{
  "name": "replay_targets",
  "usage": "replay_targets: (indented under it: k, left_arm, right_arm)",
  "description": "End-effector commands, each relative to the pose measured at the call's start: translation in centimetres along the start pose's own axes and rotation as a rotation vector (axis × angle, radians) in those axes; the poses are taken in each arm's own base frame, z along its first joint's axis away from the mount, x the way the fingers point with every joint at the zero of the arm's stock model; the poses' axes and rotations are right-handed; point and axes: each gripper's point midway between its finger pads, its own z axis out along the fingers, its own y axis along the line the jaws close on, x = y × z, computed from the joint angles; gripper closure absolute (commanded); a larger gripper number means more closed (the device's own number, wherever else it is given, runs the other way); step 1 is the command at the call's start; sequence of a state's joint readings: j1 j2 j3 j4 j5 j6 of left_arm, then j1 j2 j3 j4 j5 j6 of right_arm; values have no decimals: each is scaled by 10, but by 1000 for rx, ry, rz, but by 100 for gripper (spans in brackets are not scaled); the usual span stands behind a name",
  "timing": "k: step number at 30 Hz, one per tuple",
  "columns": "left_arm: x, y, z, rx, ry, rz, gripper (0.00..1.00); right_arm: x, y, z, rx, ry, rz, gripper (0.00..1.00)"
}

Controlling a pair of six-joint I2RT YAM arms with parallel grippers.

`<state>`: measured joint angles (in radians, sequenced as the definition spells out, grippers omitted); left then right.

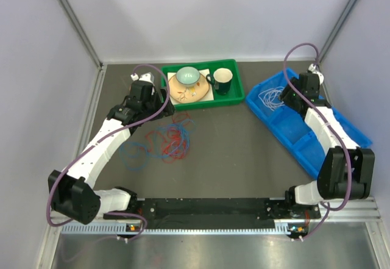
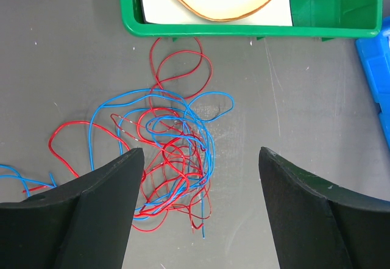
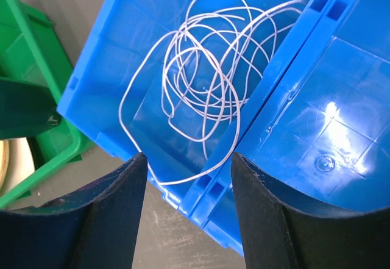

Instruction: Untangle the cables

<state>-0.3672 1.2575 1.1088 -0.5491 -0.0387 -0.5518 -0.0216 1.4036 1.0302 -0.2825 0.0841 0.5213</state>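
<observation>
Tangle of red cable (image 2: 173, 159), blue cable (image 2: 100, 108) on table (image 2: 304, 98); white cable (image 3: 201, 58) in blue bin (image 3: 341, 86); both jaws open.

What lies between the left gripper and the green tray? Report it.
The tangle of red and blue cables, lying on the table between the open left gripper and the green tray; the left wrist view shows it.

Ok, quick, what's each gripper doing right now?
Left gripper: open, holding nothing, above the red and blue cables.
Right gripper: open, holding nothing, above the white cable.
</observation>
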Motion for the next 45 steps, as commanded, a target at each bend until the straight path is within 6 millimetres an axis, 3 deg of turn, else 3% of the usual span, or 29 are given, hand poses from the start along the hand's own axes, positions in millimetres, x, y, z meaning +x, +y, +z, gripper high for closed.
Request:
replay_targets:
  k: [1, 7, 15, 18, 22, 25, 26, 28, 32, 37, 38, 39, 42, 45]
  left_arm:
    - [-16, -7, -10, 36, -64, 0, 19]
    - [-16, -8, -10, 39, -62, -8, 19]
    - [-16, -7, -12, 35, -69, -11, 19]
    - [-16, -5, -12, 26, -67, -10, 19]
    - [-15, 0, -10, 2, -68, -9, 18]
    - [-11, 11, -7, -54, -62, -4, 18]
    - [-12, 18, -6, -91, -70, -2, 18]
    - [-6, 30, -4, -157, -46, -16, 18]
    - [0, 50, -6, -249, -32, -30, 17]
    - [8, 60, -5, -260, -5, -49, 17]
    - [10, 61, -4, -262, 3, -54, 17]
    - [12, 61, -3, -254, 12, -55, 17]
    - [13, 60, -5, -248, 10, -60, 17]
    - [11, 59, -9, -239, 1, -57, 17]
  right_arm:
    - [-14, 15, 8, -28, -26, 12, 43]
    - [-14, 22, 14, -43, -17, 10, 43]
    - [-30, 38, 25, -81, -21, -2, 43]
    - [-32, 52, 17, -113, -33, -19, 43]
    - [-41, 68, -11, -157, -91, -40, 43]
    - [-29, 86, -27, -213, -85, -85, 41]
    - [-17, 108, -39, -262, -80, -132, 39]
    - [2, 126, -47, -301, -61, -196, 36]
    - [65, 179, -67, -447, 55, -287, 29]
    - [134, 228, -78, -566, 183, -390, 25]
    - [143, 234, -78, -573, 197, -407, 25]
    - [166, 239, -72, -576, 241, -442, 25]
    - [196, 259, -73, -627, 304, -493, 25]
    - [220, 268, -58, -620, 344, -539, 25]
